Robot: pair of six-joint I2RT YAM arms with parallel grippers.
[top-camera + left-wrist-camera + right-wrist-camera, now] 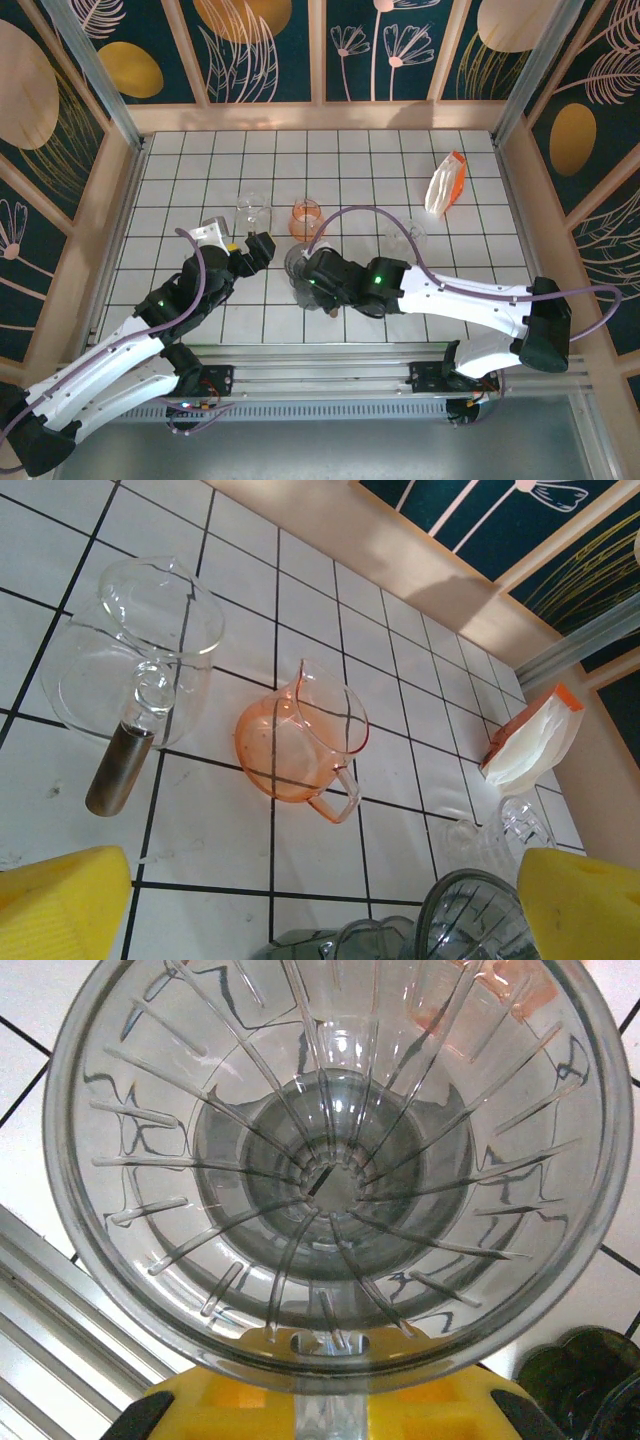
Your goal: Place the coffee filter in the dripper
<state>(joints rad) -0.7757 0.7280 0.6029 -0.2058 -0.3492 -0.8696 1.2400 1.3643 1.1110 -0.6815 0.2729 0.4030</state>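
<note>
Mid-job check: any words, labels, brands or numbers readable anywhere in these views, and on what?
No readable text in any view.
The filter pack is orange and white; no print legible on it.
The dripper, orange pitcher and glass server look unmarked.
The wall panels carry leaf patterns, no words.

White tiled table [180,180], dark floral wall panels [250,40].
</note>
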